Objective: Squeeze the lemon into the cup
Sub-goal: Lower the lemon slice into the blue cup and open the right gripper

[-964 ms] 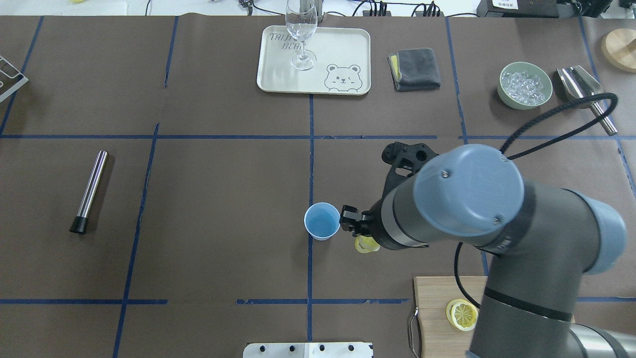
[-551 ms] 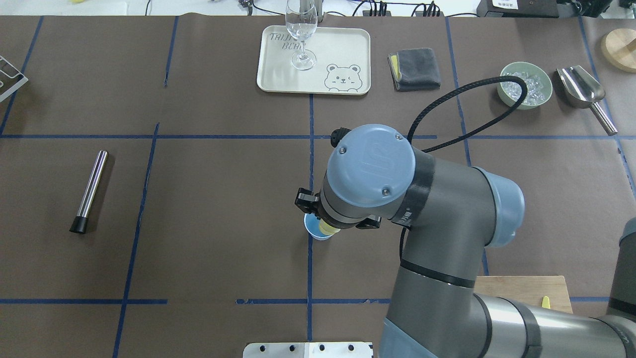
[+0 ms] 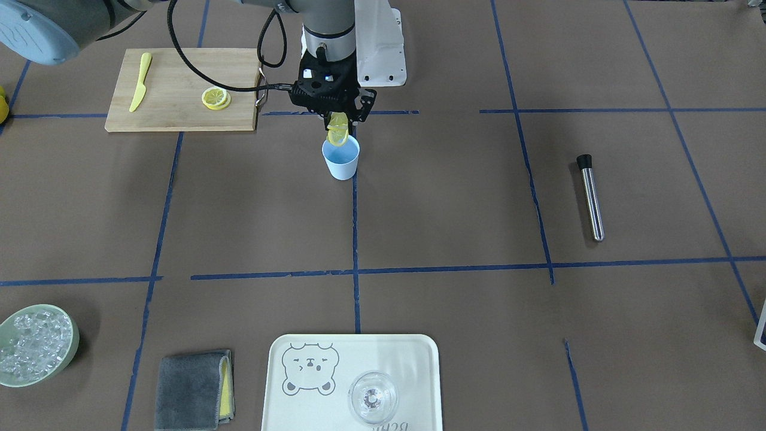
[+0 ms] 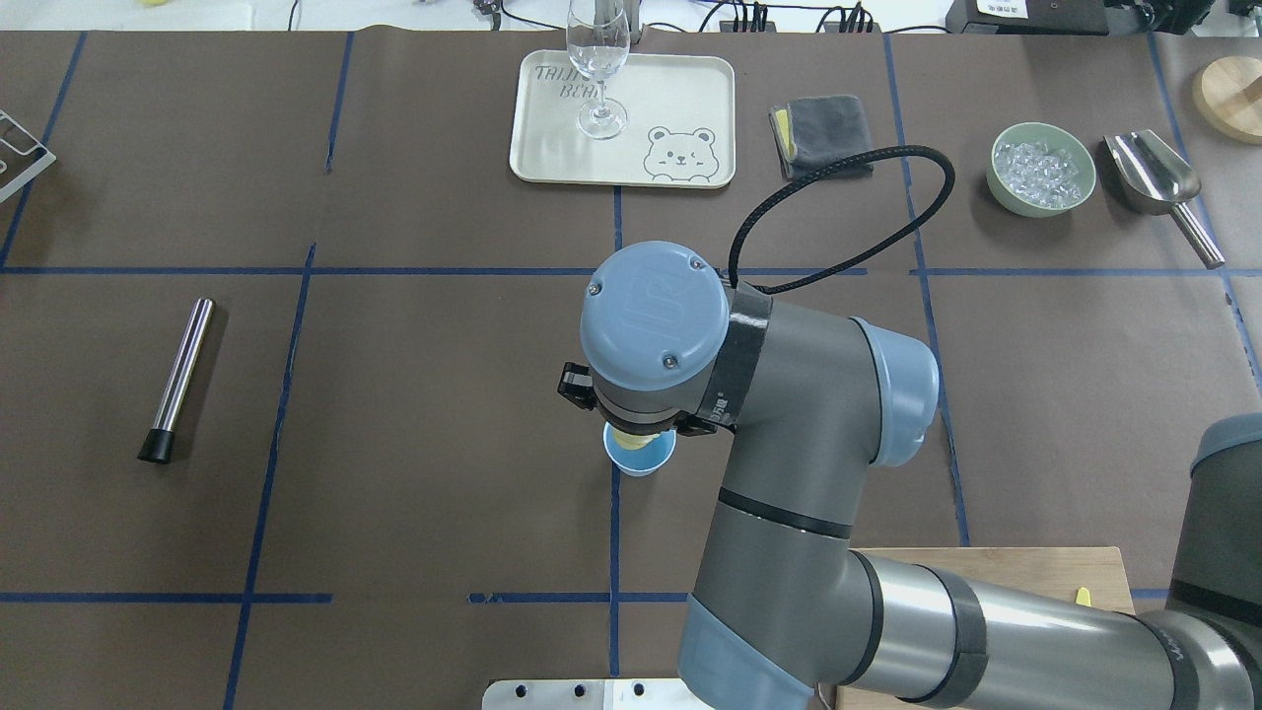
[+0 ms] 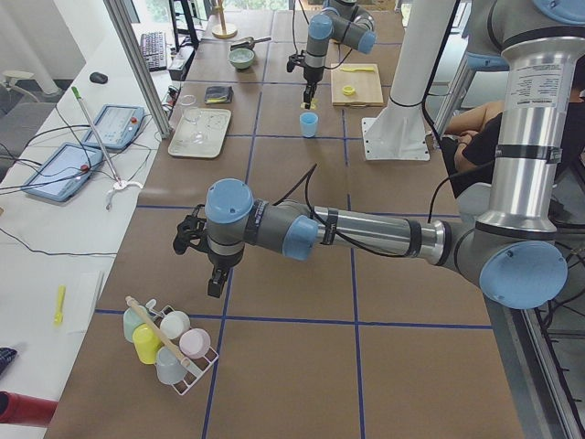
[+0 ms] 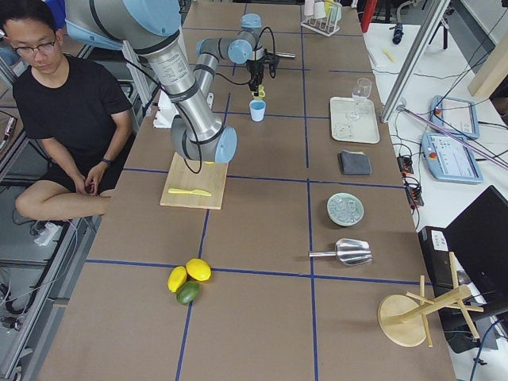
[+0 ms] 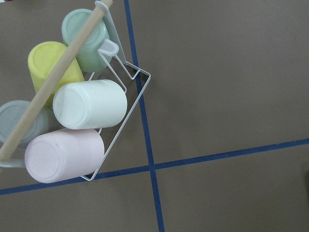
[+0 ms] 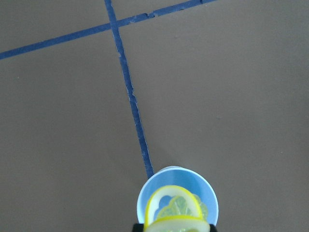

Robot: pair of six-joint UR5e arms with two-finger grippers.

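One lemon slice [image 3: 337,134] hangs in the right pincer [image 3: 339,123], which clamps it just above the cup [image 3: 341,161]; the left pincer [image 5: 213,282], far from the cup, cannot be judged released or clenched.

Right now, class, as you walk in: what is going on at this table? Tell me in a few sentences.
The right pincer is shut on a lemon slice and holds it, folded, directly over the cup, the slice's lower edge about at the rim. More slices lie on the board behind. The left pincer hangs above the table beside a mug rack, taking no part. Whether it is open or shut cannot be told.
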